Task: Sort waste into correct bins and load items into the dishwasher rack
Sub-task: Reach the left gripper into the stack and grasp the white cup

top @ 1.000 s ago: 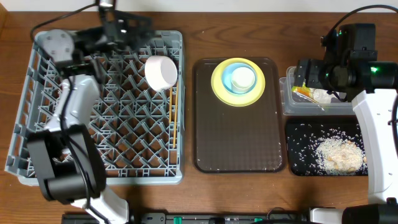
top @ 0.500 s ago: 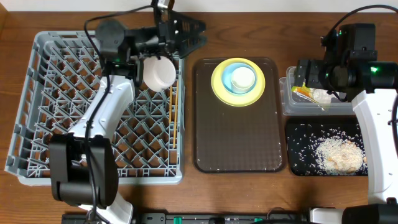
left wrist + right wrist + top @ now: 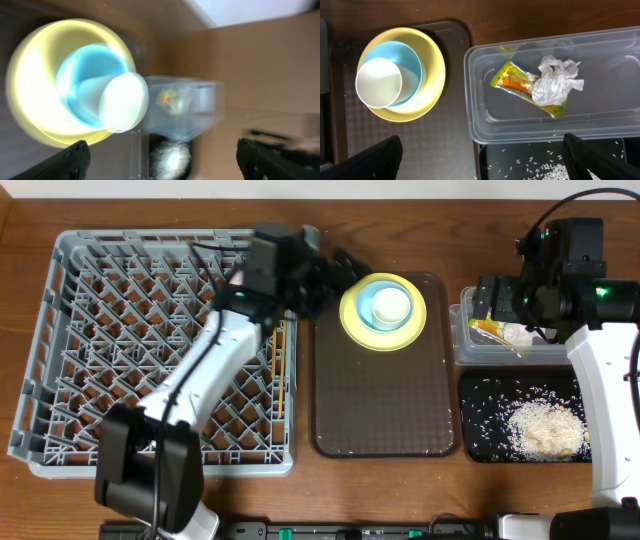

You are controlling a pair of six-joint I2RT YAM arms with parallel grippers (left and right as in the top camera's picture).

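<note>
Left claw (image 3: 165,156) open, near yellow plate (image 3: 352,326)

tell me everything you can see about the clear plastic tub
The clear plastic tub is a see-through rectangular box with rounded corners and a raised rim. It stands upright and open-topped on the wooden table. Inside lie a green-and-yellow snack wrapper and a crumpled white tissue partly on top of it; the rest of its floor is bare. One short end sits close beside the brown tray and one long side runs along the black tray; whether they touch is unclear.
</note>
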